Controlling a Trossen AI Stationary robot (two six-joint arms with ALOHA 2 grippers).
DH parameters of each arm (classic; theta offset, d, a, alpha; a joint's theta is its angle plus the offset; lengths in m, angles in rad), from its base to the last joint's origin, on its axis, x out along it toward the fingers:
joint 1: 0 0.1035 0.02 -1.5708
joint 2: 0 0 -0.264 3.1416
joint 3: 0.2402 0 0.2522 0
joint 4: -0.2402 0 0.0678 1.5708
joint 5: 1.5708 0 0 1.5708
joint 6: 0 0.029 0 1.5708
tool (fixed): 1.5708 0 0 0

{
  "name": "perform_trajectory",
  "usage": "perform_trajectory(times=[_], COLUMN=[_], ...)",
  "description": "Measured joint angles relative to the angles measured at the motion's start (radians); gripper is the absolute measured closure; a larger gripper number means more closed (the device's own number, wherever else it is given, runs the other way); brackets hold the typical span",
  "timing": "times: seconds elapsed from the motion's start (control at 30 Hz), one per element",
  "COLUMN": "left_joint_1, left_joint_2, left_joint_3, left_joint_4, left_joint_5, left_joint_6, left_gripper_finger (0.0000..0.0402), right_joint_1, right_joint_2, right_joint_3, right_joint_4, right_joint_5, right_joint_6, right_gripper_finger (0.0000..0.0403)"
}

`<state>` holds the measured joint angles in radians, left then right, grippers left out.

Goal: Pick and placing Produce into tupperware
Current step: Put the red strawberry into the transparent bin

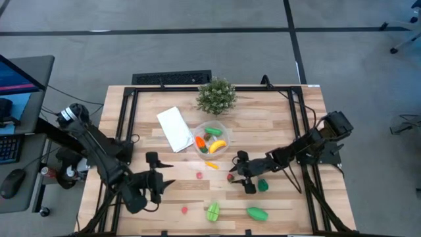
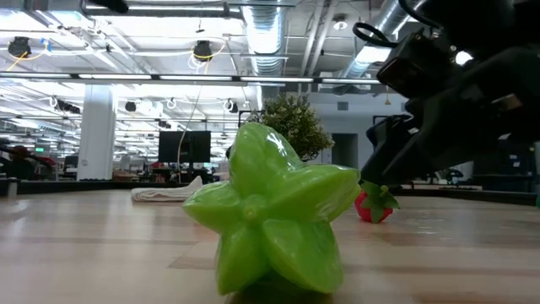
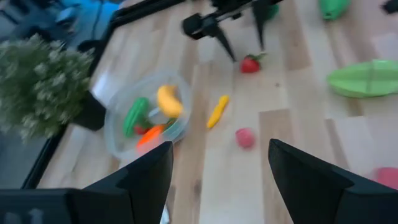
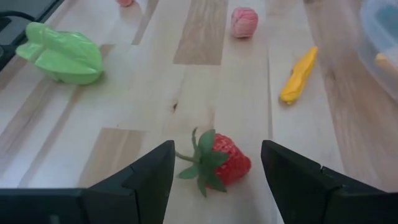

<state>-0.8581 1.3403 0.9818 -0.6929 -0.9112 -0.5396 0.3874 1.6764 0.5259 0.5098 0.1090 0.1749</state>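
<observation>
The clear round tupperware (image 1: 211, 139) stands mid-table with a banana, a carrot and green pieces in it. More produce lies loose on the table. A strawberry (image 4: 217, 163) lies on its side between the open fingers of my right gripper (image 1: 233, 176), with a gap on each side. A yellow-orange piece (image 1: 211, 165), a pink piece (image 1: 199, 175) and a green star-shaped fruit (image 1: 212, 211) lie nearby. My left gripper (image 1: 168, 176) hangs open above the table's left half, pointing toward the tupperware (image 3: 146, 115), with nothing between its fingers.
A bushy potted plant (image 1: 216, 95) stands at the far edge behind the tupperware. A folded white cloth (image 1: 175, 128) lies to its left. Two green pieces (image 1: 257, 213) (image 1: 263, 185) and a small red piece (image 1: 185, 210) lie toward the near edge.
</observation>
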Motion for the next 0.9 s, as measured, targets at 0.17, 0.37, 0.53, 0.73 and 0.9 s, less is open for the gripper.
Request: perform_trajectory(times=[0.17, 0.37, 0.53, 0.73, 0.9], left_joint_1=[-0.026, -0.028, -0.028, -0.028, -0.028], left_joint_2=[0.000, 0.000, 0.000, 0.000, 0.000], left_joint_3=[-0.079, -0.188, -0.249, -0.251, -0.251], left_joint_4=[0.004, 0.011, 0.015, 0.030, 0.030], left_joint_5=[-0.089, -0.168, -0.203, -0.218, -0.220], left_joint_6=[-0.144, -0.306, -0.411, -0.403, -0.399], left_gripper_finger=[0.0147, 0.0147, 0.0147, 0.0147, 0.0147], right_joint_1=[-0.018, -0.031, -0.031, -0.032, -0.037], right_joint_2=[0.000, 0.024, 0.091, 0.128, 0.129], right_joint_3=[0.000, 0.007, 0.038, 0.068, 0.070], right_joint_4=[0.000, 0.002, 0.000, 0.002, 0.004], right_joint_5=[-0.043, -0.059, -0.084, -0.087, -0.089], right_joint_6=[-0.001, -0.011, -0.019, -0.039, -0.044], right_gripper_finger=[0.0168, 0.0168, 0.0168, 0.0168, 0.0168])
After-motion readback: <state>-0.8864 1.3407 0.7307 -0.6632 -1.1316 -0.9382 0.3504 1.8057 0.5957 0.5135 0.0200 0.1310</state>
